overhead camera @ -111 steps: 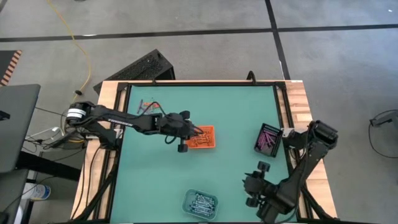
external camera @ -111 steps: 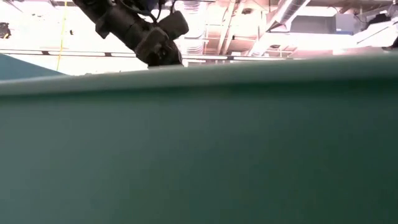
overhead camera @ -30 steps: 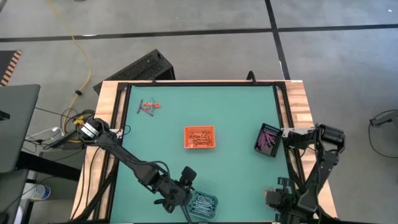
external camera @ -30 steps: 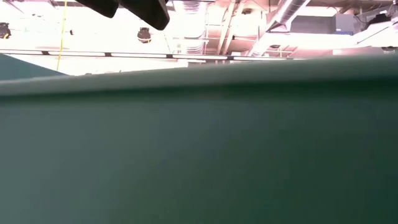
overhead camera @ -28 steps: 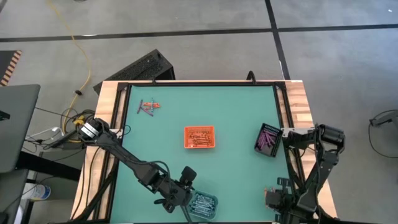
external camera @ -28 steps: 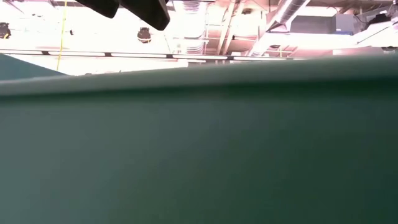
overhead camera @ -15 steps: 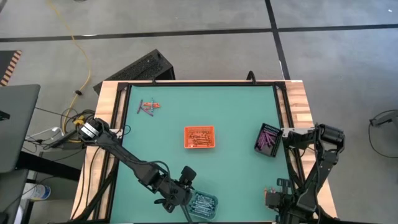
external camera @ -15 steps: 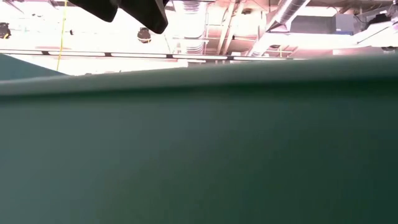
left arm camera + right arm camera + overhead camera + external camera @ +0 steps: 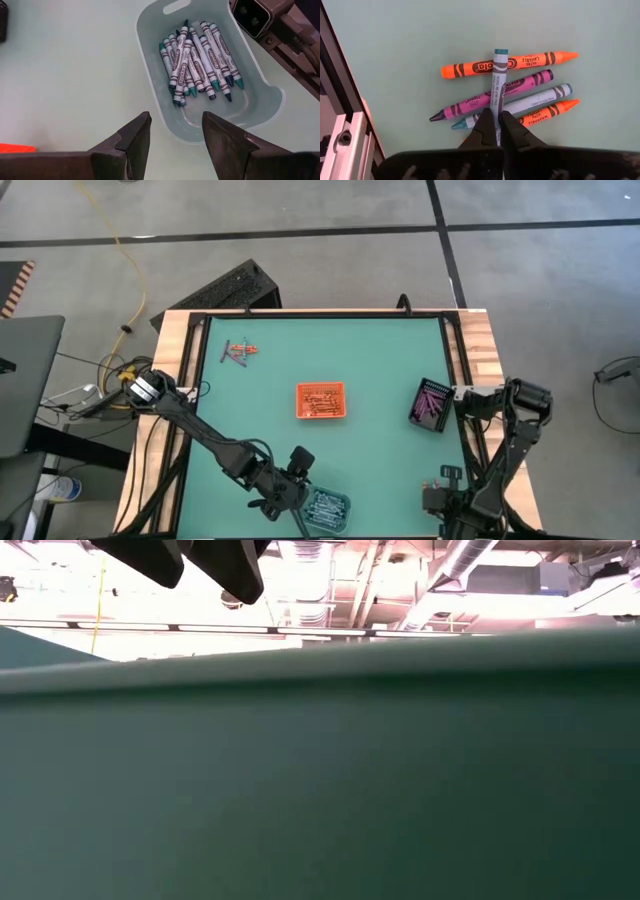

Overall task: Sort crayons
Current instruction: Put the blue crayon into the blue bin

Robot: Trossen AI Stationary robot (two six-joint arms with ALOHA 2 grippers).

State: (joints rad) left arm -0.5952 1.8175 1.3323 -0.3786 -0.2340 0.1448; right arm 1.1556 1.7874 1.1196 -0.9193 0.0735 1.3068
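In the right wrist view my right gripper [image 9: 495,120] points down, shut on a blue-green crayon [image 9: 498,75] that crosses a loose bunch on the table: two orange crayons [image 9: 510,64], a purple one [image 9: 495,95] and a blue-grey one [image 9: 530,100]. The high view shows this gripper [image 9: 440,498] at the near right corner, with the bunch hidden under the arm. My left gripper [image 9: 175,120] stands open with nothing between its fingers, well above the table by the far left corner of the clear tray [image 9: 150,65]. That tray holds several blue-green crayons [image 9: 192,60]. My right gripper pinches the blue-green crayon between its two fingers near its middle, from above, pointing down. One end of the crayon runs out from the fingertips over the purple and an orange crayon. Whether it rests on them or hangs just above them, I cannot tell.
An orange tray [image 9: 321,401] of orange crayons sits mid-table. A black tray [image 9: 432,403] of purple crayons stands by the right edge. A few loose crayons [image 9: 238,350] lie at the far left. A metal frame rail [image 9: 340,100] runs close beside the right gripper.
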